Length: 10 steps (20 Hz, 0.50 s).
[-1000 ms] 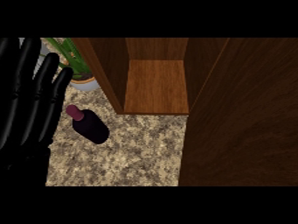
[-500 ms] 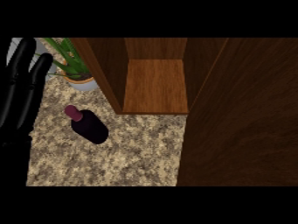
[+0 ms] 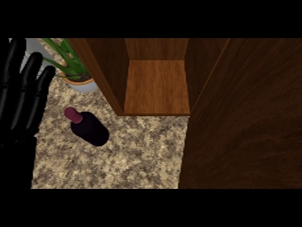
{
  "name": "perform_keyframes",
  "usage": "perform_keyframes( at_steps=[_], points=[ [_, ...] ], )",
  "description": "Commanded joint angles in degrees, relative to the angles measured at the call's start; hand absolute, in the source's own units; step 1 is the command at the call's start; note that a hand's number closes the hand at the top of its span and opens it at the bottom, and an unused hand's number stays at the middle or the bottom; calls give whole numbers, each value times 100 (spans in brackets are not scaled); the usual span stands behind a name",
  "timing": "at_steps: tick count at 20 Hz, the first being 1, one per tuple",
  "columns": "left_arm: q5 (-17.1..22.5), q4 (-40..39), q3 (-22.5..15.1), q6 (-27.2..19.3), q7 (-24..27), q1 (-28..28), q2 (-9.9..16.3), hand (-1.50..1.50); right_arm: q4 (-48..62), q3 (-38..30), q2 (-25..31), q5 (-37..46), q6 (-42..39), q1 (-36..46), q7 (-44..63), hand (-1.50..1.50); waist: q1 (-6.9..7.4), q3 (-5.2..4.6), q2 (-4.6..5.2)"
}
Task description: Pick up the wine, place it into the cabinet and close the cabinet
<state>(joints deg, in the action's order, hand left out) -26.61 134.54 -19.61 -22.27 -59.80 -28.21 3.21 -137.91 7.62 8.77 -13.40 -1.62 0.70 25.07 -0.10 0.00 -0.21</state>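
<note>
A dark wine bottle [image 3: 90, 128] stands on a speckled stone counter [image 3: 127, 164], seen steeply from above. Its maroon cap points toward the far left, and its broad dark body spreads toward the near right. It sits left of centre, apart from everything around it.

Just to its right and slightly farther away is an open wooden cabinet [image 3: 156, 84]. Its bare wooden shelf faces the viewer between two upright side walls. A large dark wooden panel, probably the cabinet's open door [image 3: 251, 119], fills the right side of the view from far to near.

Beyond the bottle, at the far left, a green spiky plant grows in a pale pot [image 3: 83, 83], close to the cabinet's left wall.

Along the left edge, a black left hand [image 3: 13, 102] is raised with fingers straight and spread, holding nothing. It is left of the bottle and does not touch it. The right hand does not show.

Judging by its look, the bottle is probably glass: rigid, fairly heavy for its size, smooth enough to slip, and breakable if knocked over. The wide body looks like the safest place to grasp, with fingers and thumb wrapped around it below the shoulder rather than the narrow neck. The bottle is not yet picked up, so lifting, shelving and shutting the cabinet all remain.
</note>
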Motion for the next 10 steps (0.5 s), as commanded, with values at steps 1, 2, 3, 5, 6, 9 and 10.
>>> perform_keyframes(
  at_steps=[1, 2, 3, 5, 6, 9, 10],
  points=[
    [527, 285, 172, 130, 429, 624, 46, -150, -489, -123, 20, -42, -165, -396, -123, -150, -18, -1, 16],
    [684, -152, 352, 34, 583, 414, -49, -150, -672, -291, 51, -117, -20, -236, 60, -150, -42, -2, 20],
    [929, -50, 292, 117, 1006, 916, 76, -150, -649, -233, 18, -161, -75, -316, 15, -150, -32, -4, 22],
    [734, -348, 156, 2, 1295, 950, -115, -150, -619, -457, 62, -310, -205, -459, -38, -150, -36, -1, 20],
    [1017, -800, 339, -73, 1524, 879, -231, -150, -139, -515, 36, -162, -123, 7, -97, -150, -29, -3, 31],
    [940, -741, 196, -54, 2136, 1646, -104, -150, -821, -729, 124, -613, -420, -686, -51, -150, -50, -3, 17],
    [931, -1069, 392, -17, 2008, 1289, -171, -150, -312, -622, -42, -286, -497, -617, -494, -150, -30, 0, 21]
  ],
)
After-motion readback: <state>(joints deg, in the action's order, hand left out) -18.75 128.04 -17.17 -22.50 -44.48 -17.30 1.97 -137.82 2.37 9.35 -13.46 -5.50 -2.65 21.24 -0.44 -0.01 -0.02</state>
